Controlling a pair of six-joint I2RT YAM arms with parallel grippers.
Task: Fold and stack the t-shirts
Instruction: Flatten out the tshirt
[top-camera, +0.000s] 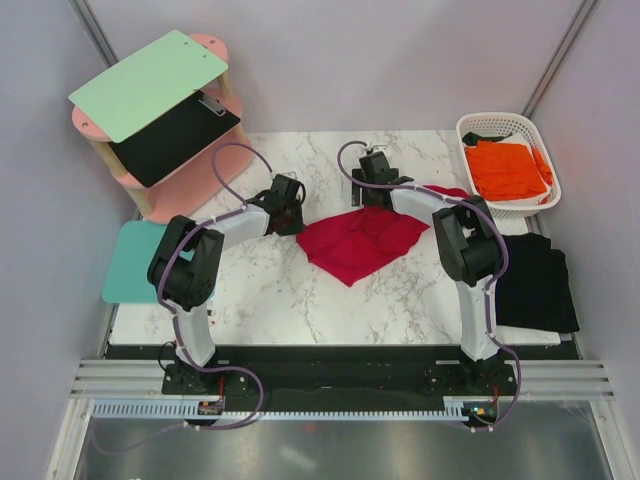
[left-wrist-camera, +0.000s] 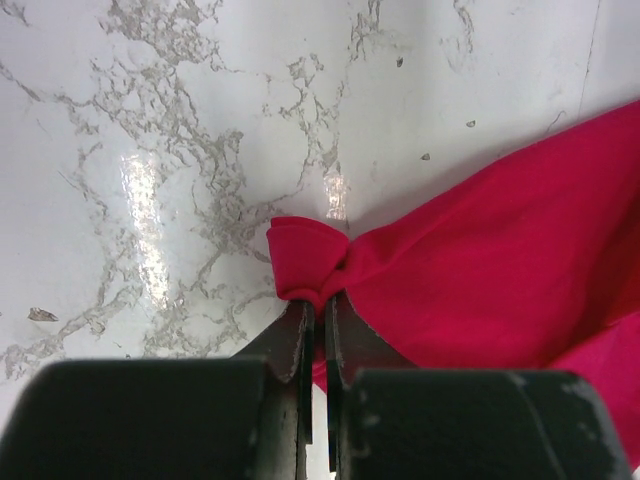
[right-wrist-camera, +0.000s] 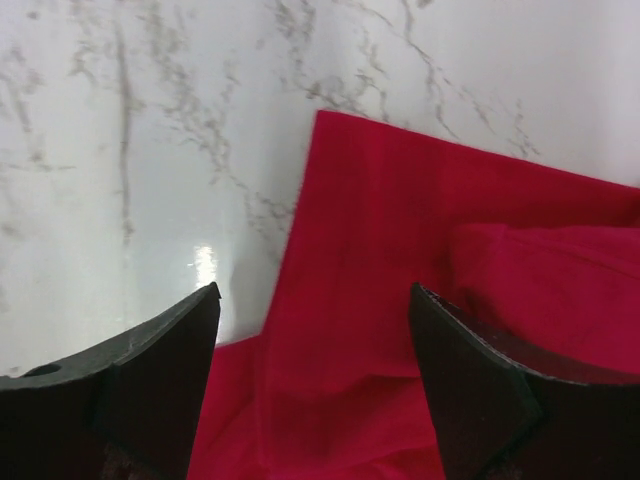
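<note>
Grip check: left pincer (left-wrist-camera: 320, 300) clenched on a bunched corner of the crimson t-shirt (left-wrist-camera: 480, 250), soft, creased, lying centre of the glossy marble desk (left-wrist-camera: 150, 130); right pincer (right-wrist-camera: 315, 292) spread wide over its straight edge.

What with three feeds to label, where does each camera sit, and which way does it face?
Top external: above and behind the bases, looking down at the marble table; both arms show whole.
Left wrist: on the left arm, looking down at a corner of the red t-shirt, pinched in its shut left jaws.
Right wrist: on the right arm, looking down at that shirt's edge between its open right jaws.
Shared: all views see the red t-shirt on marble.
</note>
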